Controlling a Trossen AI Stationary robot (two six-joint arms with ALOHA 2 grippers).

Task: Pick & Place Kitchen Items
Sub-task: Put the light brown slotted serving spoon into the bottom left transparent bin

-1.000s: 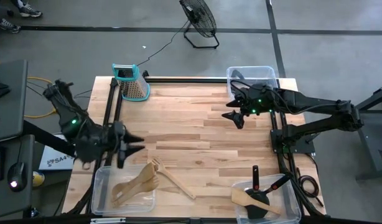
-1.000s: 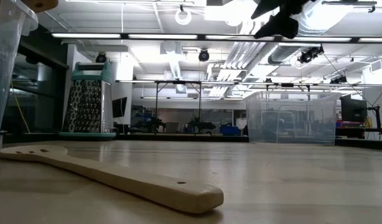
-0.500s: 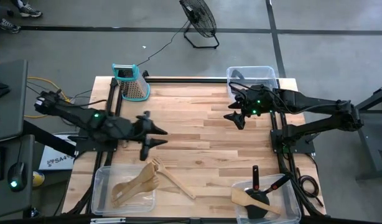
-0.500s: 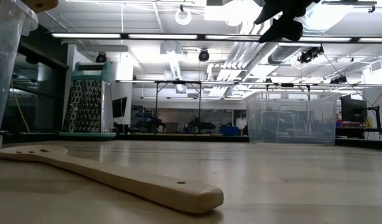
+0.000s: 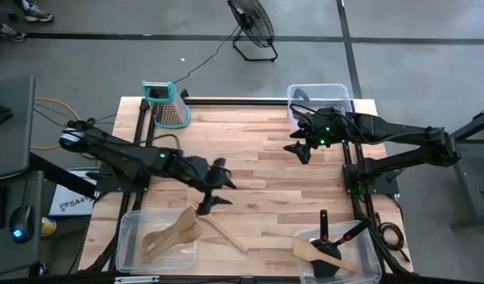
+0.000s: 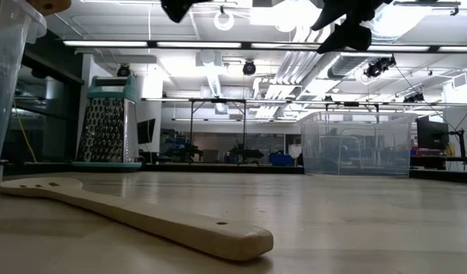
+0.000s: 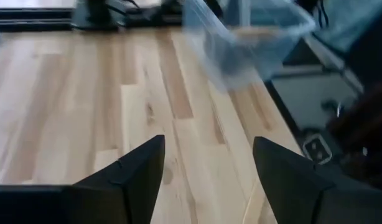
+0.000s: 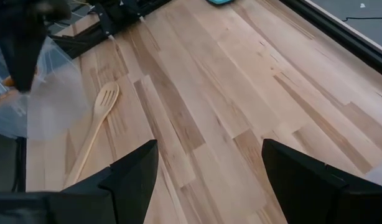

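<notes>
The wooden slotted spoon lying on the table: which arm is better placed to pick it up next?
Left. Its open tool hangs high above the spoon; the right tool is open far across the table.

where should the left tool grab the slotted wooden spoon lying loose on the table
Grip the slotted wooden spoon at mid-handle, coming straight down from above. It lies flat on the table, handle running diagonally toward the front edge, with its slotted head close beside the clear bin. The handle is narrow and has bare wood on both sides. The open left tool hovers near the head.
</notes>
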